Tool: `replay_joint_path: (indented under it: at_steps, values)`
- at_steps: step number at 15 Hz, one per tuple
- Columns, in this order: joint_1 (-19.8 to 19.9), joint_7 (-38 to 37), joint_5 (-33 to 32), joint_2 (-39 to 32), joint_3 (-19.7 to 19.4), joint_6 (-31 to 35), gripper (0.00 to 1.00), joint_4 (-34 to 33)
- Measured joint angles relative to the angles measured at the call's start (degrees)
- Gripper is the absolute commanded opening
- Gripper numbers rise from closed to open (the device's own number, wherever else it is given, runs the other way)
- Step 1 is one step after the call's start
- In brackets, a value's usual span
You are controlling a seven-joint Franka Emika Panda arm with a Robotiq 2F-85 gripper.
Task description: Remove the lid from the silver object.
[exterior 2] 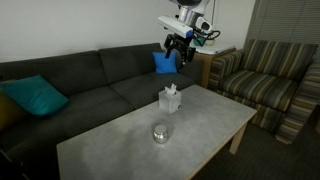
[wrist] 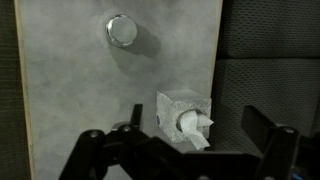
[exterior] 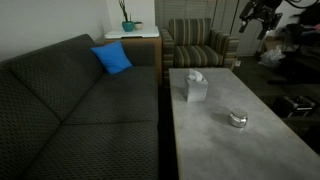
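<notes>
The silver object (exterior: 237, 122) is a small shiny round pot standing on the pale table (exterior: 260, 150), toward its near half. Its domed lid (wrist: 121, 29) sits on it, and from above the lid hides the pot body. In an exterior view the pot (exterior 2: 161, 132) stands in front of the tissue box. My gripper (exterior 2: 172, 50) hangs high in the air, well above the table, far from the pot. In the wrist view the gripper (wrist: 197, 125) is open, its dark fingers (wrist: 264, 127) spread wide with nothing between them, looking down on the tissue box.
A pale tissue box (exterior: 194, 88) with a tissue sticking out stands on the table near the sofa side. A dark sofa (exterior: 70, 110) with a blue cushion (exterior: 113, 58) runs along one table edge. A striped armchair (exterior: 198, 42) stands beyond the table's end.
</notes>
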State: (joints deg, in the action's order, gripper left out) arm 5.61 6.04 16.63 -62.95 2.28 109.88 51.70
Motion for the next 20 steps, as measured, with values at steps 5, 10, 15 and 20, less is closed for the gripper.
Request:
replay_joint_path:
  at_steps: [5, 10, 15, 20]
  values:
    - [-3.88, -0.19, -5.68, -3.38, -2.12, 9.21, 1.00, 0.51]
    - [-6.14, -0.14, -6.12, -6.32, -1.85, 12.39, 1.00, 2.68]
    - [-4.42, 0.92, -6.17, -10.02, 0.22, 10.87, 1.00, 2.70]
    - [-4.90, 0.79, -6.17, -9.69, 0.14, 11.06, 1.00, 2.53]
